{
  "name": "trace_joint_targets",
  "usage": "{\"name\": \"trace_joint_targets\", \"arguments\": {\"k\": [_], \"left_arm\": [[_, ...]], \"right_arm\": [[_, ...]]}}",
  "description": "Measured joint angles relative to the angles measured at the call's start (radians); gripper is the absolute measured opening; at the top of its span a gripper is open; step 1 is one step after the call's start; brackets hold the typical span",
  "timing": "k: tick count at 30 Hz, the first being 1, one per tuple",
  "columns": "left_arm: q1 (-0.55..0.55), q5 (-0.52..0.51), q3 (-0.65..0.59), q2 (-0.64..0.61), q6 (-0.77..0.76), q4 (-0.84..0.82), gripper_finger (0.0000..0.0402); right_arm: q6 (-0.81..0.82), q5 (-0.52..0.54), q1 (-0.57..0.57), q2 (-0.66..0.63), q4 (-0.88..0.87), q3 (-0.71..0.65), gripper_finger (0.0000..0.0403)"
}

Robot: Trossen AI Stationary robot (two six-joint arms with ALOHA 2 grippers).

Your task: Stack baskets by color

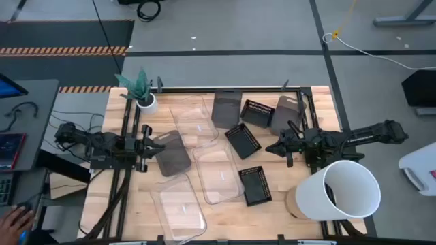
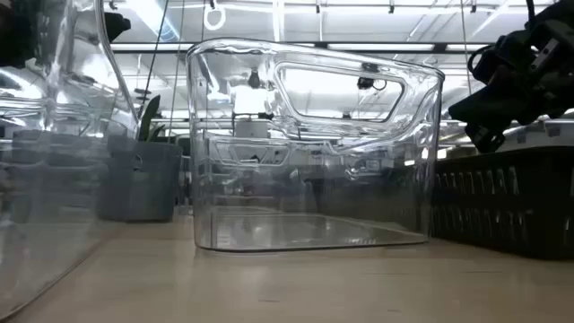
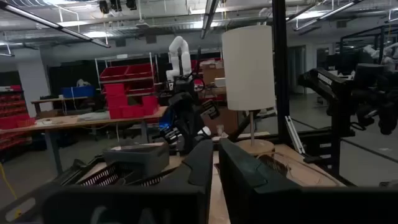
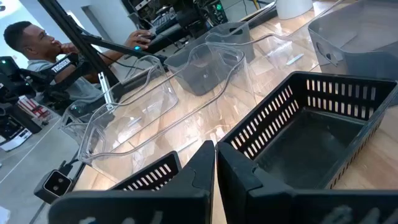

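while the baskets lay scattered mid-table, clear ones [image 1: 216, 173] from the back edge to the front edge, black slatted ones [image 1: 242, 139] between them and the smoky grey ones [image 1: 226, 109] at the back, the left gripper [image 1: 151, 148] and right gripper [image 1: 271, 148] hovered at the spread's sides, each with fingers pressed together, holding nothing.

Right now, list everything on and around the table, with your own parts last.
clear baskets: three, transparent, far edge to near edge
grey baskets: three, smoky; one by the left hand, two at the far edge
black baskets: three, slatted, right of centre
white lamp: one, standing upright, near right corner
plant pot: one, white, with green plant, far left corner
person: one, seated beyond the table
left hand: shut, empty, at the left edge
right hand: shut, empty, right of centre
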Motion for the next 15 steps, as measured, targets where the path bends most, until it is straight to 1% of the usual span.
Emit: {"name": "trace_joint_targets", "arguments": {"k": [8, 15], "left_arm": [[0.000, 0.000, 0.000, 0.000, 0.000, 0.000, 0.0026], [0.000, 0.000, 0.000, 0.000, 0.000, 0.000, 0.0032]], "right_arm": [[0.000, 0.000, 0.000, 0.000, 0.000, 0.000, 0.0023], [0.000, 0.000, 0.000, 0.000, 0.000, 0.000, 0.0023]]}}
